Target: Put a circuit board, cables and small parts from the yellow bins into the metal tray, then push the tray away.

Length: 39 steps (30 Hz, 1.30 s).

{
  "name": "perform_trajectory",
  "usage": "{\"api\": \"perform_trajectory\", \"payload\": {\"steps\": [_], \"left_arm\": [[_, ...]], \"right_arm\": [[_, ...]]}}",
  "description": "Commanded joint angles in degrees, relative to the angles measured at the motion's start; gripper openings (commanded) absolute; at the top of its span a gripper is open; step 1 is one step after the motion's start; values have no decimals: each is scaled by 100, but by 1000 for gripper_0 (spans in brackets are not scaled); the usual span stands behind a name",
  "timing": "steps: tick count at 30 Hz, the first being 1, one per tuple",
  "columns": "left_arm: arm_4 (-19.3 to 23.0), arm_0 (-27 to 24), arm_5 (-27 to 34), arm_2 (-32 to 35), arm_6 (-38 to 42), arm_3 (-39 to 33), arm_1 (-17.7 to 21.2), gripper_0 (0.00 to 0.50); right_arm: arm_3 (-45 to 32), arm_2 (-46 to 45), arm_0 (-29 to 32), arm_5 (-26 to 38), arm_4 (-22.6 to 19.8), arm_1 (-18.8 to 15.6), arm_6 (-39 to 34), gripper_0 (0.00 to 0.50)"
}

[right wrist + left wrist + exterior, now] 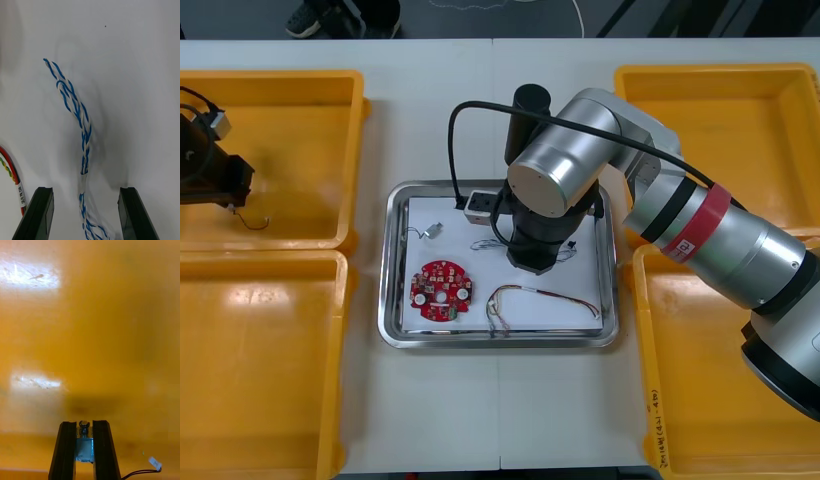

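My right gripper (pixel 86 189) stands open low over the white inside of the metal tray (pixel 395 300), with the twisted blue and white cable (pixel 77 108) lying between its fingers. From the front, the right wrist (pixel 532 250) covers most of that cable (pixel 485 244). Also in the tray lie a round red circuit board (pixel 440 292), a red and yellow cable (pixel 542 298) and a small metal part (pixel 432 231). Over the far left yellow bin (pixel 290 110), my left gripper (pixel 84 424) is shut on a small metal part (pixel 84 448) that trails a thin black wire (pixel 142 471).
A near left yellow bin (pixel 260 370) and two yellow bins on the right (pixel 725 100) (pixel 710 400) flank the tray. The red and yellow cable (pixel 9 168) lies just outside one right finger. Bare table lies beyond the tray's far rim.
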Motion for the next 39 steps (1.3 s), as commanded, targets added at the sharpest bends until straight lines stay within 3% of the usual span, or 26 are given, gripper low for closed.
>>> {"api": "perform_trajectory", "payload": {"steps": [1, 15, 23, 32, 39], "left_arm": [[-8, -335, 437, -48, 707, -748, 202, 0], [44, -327, 2098, 347, 1832, -2585, 431, 0], [220, -335, 2845, 409, 2517, -3490, 439, 0], [748, -335, 2885, 409, 3378, -4150, 422, 0], [589, -335, 2885, 400, 3625, -4607, 44, 0]], "right_arm": [[-47, -344, -273, 247, -201, 95, 177, 500], [-469, -1530, -431, 1478, -420, 60, 45, 500], [-1190, -1935, -413, 2106, -596, -204, -1019, 500], [-1840, -2471, -44, 2106, -789, -432, -2038, 500], [-2210, -2647, 219, 2106, -948, -696, -2618, 500]]}}
